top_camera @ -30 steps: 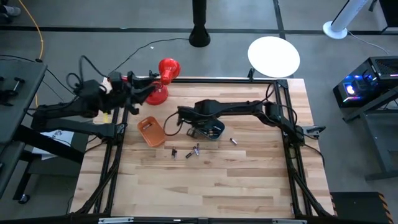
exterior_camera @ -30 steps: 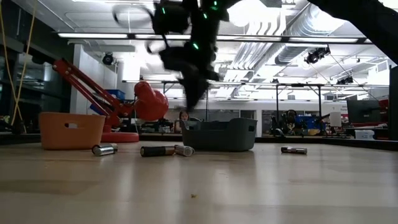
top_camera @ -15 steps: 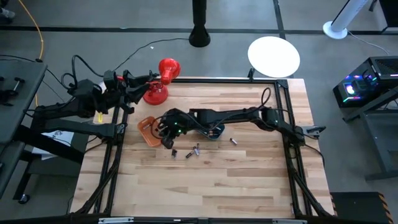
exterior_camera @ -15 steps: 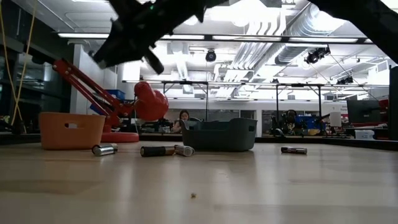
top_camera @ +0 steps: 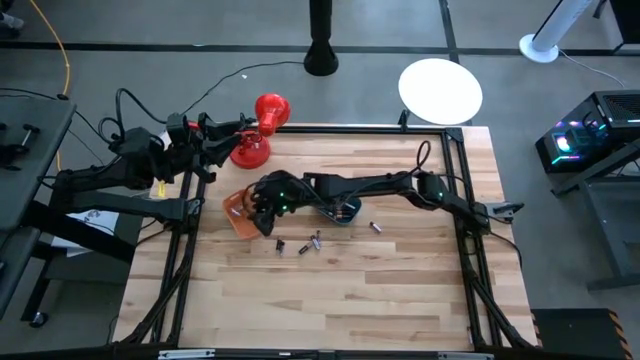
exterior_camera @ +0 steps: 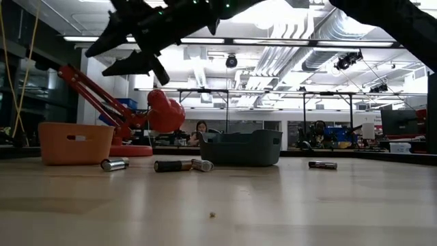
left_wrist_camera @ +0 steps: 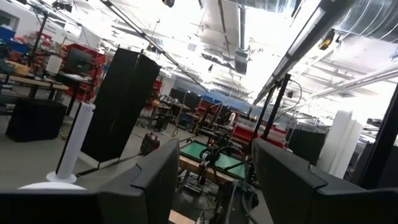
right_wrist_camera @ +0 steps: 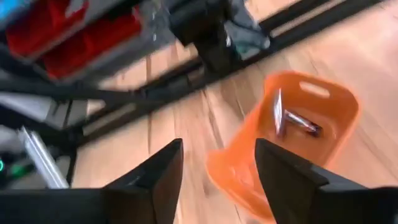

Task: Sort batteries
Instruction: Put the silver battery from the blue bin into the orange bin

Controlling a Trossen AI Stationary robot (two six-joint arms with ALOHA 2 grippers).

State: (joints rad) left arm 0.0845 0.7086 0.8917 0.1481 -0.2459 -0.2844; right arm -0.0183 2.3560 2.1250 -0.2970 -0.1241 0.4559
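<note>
Jaws spread and empty, the right gripper (top_camera: 262, 208) hovers above the orange plastic bin (top_camera: 240, 210); loose cylindrical batteries (top_camera: 301, 245) lie on the wooden desk (top_camera: 400, 280) nearby, nearer than the left gripper (top_camera: 240, 140).

This is a robotics lab or workshop in a large open industrial hall. Exposed silver ducts (exterior_camera: 311, 48) and strip lights run across the high ceiling, and rows of workbenches with monitors (exterior_camera: 399, 123) and framed rigs fill the background. The butcher-block table (top_camera: 400, 290) sits in a dark metal frame on a grey concrete floor (top_camera: 560, 110), beside a glowing computer tower (top_camera: 585, 135).
</note>
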